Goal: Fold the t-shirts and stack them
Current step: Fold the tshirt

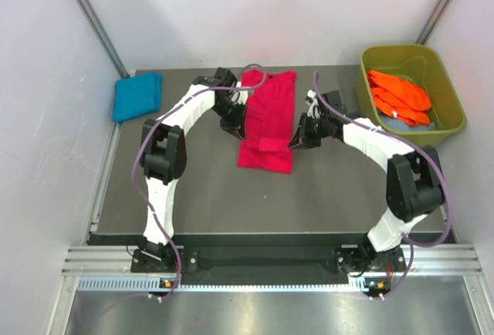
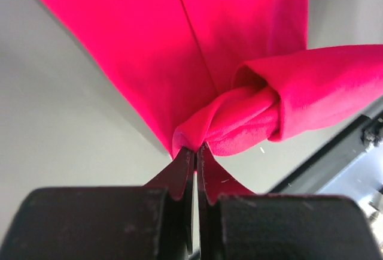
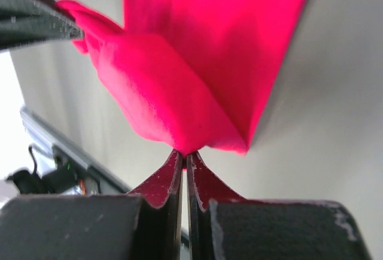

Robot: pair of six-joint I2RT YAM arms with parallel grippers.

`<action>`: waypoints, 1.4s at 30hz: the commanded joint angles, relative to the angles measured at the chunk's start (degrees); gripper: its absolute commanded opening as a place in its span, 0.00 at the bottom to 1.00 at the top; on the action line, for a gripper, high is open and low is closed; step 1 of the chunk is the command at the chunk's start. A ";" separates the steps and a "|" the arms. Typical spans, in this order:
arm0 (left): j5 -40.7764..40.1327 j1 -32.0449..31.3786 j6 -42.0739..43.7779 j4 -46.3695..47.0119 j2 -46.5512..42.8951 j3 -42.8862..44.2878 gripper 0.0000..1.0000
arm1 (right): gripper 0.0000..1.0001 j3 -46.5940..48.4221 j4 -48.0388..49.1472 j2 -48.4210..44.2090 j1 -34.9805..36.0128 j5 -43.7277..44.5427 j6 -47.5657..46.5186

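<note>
**Two end effectors pinching opposite edges of a crimson-pink t-shirt**

The dark table (image 1: 201, 196) carries all the items. The crimson-pink t-shirt (image 1: 266, 111) lies lengthwise at the table's middle, toward the far side. It is narrowed to a long strip, and part of its cloth is lifted and bunched between the two arms. At the far right corner stands an olive-green tub (image 1: 451, 111) holding the crumpled orange t-shirts (image 1: 397, 96). At the far left edge, well apart from the others, the teal-blue t-shirt (image 1: 137, 96) rests as a compact folded square. The left end effector (image 2: 195, 152) has its fingers pressed together on a rolled edge of the crimson-pink cloth at the strip's left side. The right end effector (image 3: 184, 155) is likewise closed, pinching a pointed fold of the same shirt at its right side.
</note>
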 commanded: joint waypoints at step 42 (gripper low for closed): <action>-3.61 4.32 -1.32 8.57 19.21 32.97 0.00 | 0.00 33.31 6.27 27.60 -5.18 6.62 -7.43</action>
